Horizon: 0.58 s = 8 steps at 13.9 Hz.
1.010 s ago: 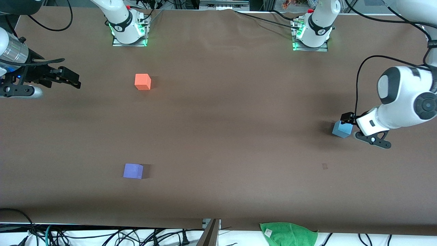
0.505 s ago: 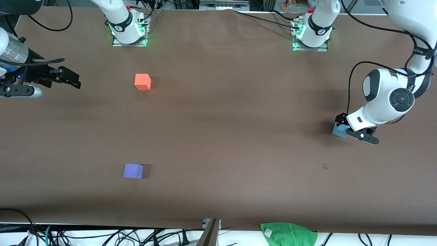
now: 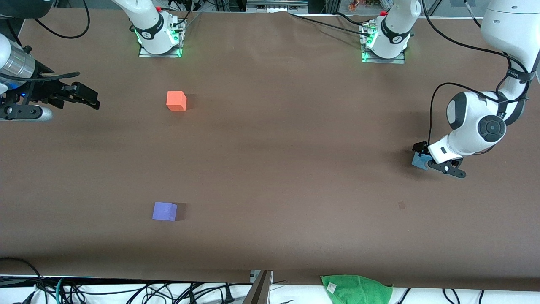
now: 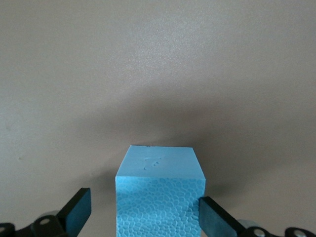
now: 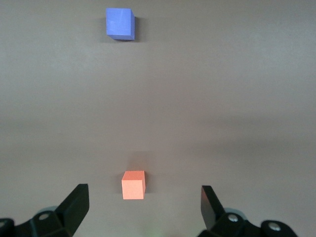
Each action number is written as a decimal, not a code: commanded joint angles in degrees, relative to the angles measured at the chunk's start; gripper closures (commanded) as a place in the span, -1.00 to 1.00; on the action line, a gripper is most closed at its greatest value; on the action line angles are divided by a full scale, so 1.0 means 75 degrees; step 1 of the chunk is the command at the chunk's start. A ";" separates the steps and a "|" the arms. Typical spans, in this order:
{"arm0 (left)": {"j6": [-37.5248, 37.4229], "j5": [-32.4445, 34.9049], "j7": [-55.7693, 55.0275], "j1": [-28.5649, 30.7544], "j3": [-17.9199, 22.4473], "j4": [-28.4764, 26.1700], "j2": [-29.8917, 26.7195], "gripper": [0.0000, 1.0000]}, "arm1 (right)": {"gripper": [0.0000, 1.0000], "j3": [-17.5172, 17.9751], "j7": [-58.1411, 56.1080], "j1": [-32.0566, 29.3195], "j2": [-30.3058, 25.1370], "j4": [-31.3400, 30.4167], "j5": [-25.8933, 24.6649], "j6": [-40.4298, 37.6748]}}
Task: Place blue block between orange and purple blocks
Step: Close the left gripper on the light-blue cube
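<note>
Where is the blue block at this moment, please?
The blue block sits on the table toward the left arm's end, between the open fingers of the left gripper, well apart from the other blocks.

From high across the table (image 3: 270,169) we look down on the whole surface, with both bases along the top edge. On the left wrist, our camera sits very near the blue block (image 4: 160,195), looking past its own fingers (image 4: 76,213). On the right wrist, we look from higher up over the orange block (image 5: 133,184) and purple block (image 5: 120,23), both shared with the front view
</note>
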 commanded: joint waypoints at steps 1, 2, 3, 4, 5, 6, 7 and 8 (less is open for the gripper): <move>0.0005 0.0077 0.0017 0.0088 -0.0077 -0.0008 -0.0108 -1.00 | -0.99 0.0018 0.0012 -0.0033 0.0014 0.0114 0.0057 -0.0031; -0.0007 0.0065 0.0017 0.0100 -0.0089 0.0016 -0.0131 -1.00 | -0.99 0.0018 0.0012 -0.0033 0.0014 0.0114 0.0057 -0.0031; -0.0134 0.0019 0.0017 0.0088 -0.0089 0.0027 -0.0189 -1.00 | -0.99 0.0018 0.0012 -0.0033 0.0014 0.0114 0.0057 -0.0031; -0.0321 -0.0214 0.0028 0.0088 -0.0089 0.0086 -0.0202 -1.00 | -0.99 0.0018 0.0012 -0.0033 0.0014 0.0114 0.0057 -0.0031; -0.0497 -0.0402 0.0040 0.0088 -0.0089 0.0156 -0.0202 -1.00 | -0.99 0.0018 0.0012 -0.0033 0.0014 0.0114 0.0057 -0.0031; -0.0545 -0.0450 0.0029 0.0088 -0.0101 0.0156 -0.0202 -1.00 | -0.99 0.0018 0.0012 -0.0033 0.0014 0.0114 0.0057 -0.0031; -0.0592 -0.0566 0.0028 0.0088 -0.0112 0.0156 -0.0202 -1.00 | -0.99 0.0018 0.0012 -0.0033 0.0014 0.0114 0.0057 -0.0031; -0.0790 -0.0858 0.0040 0.0088 -0.0124 0.0168 -0.0202 -1.00 | -0.99 0.0018 0.0012 -0.0033 0.0014 0.0114 0.0057 -0.0031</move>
